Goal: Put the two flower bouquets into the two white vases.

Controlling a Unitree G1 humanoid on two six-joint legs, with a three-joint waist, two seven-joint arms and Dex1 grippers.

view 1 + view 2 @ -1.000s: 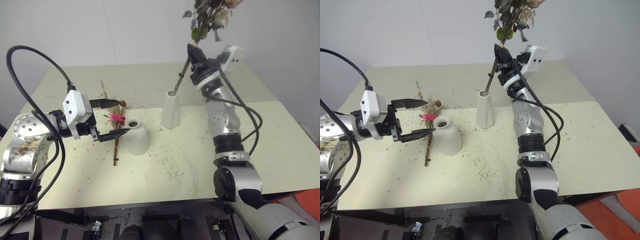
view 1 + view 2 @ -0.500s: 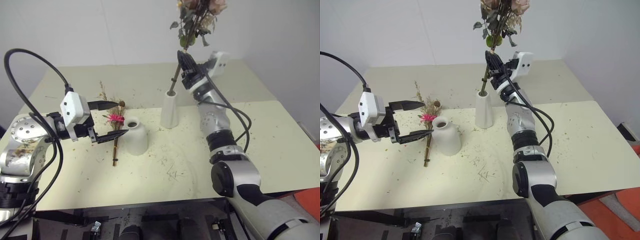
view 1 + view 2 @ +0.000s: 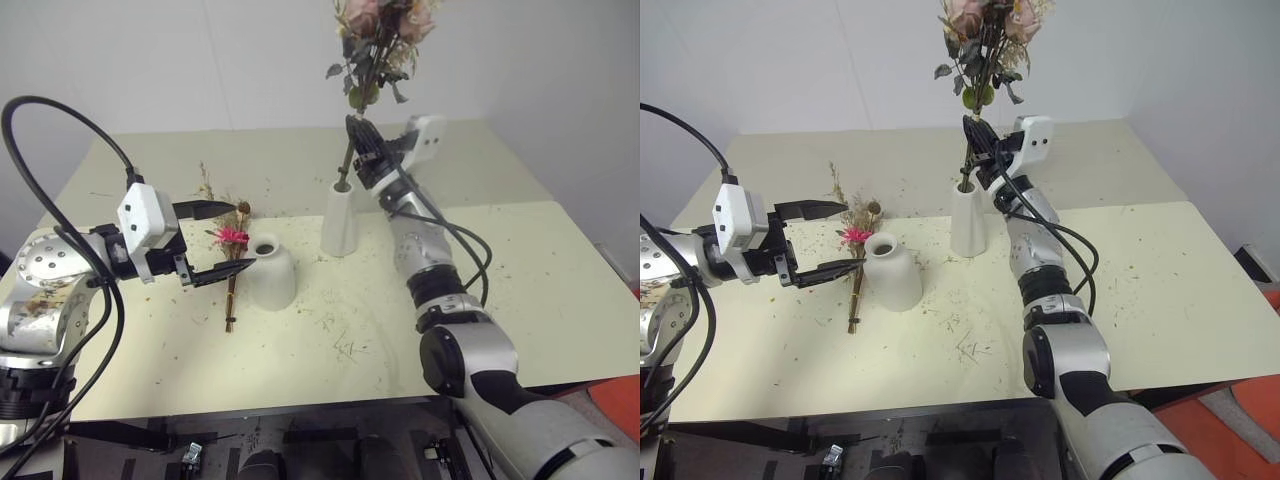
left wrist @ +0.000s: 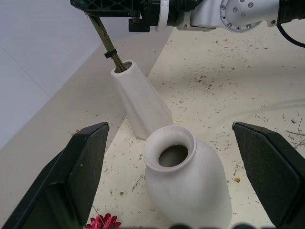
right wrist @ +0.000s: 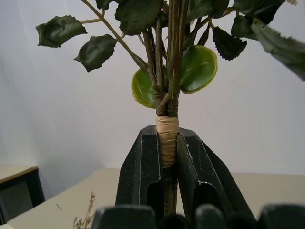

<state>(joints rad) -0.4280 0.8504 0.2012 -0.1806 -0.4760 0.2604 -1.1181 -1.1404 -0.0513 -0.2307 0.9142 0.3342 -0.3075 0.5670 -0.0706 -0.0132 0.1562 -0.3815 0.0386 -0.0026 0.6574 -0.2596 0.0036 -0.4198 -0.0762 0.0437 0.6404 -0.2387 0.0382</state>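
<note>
My right gripper (image 3: 358, 135) is shut on the taped stems of the pink rose bouquet (image 3: 378, 30), which stands nearly upright. Its stem ends dip into the mouth of the tall slim white vase (image 3: 340, 220). The short round white vase (image 3: 270, 270) stands to the left of it. The dried bouquet (image 3: 231, 262) with a magenta flower lies flat on the table beside the short vase. My left gripper (image 3: 226, 240) hangs open above that dried bouquet, its fingers (image 4: 71, 183) apart and pointing towards the short vase (image 4: 183, 183).
The cream table (image 3: 560, 290) is strewn with dried plant bits. A seam runs across it behind the vases. A white wall rises past the far edge. A black cable loops over my left arm.
My right gripper has carried the rose bouquet left and down, and tilted it more upright. The stem ends now sit in the tall vase's mouth. The left gripper has kept still.
</note>
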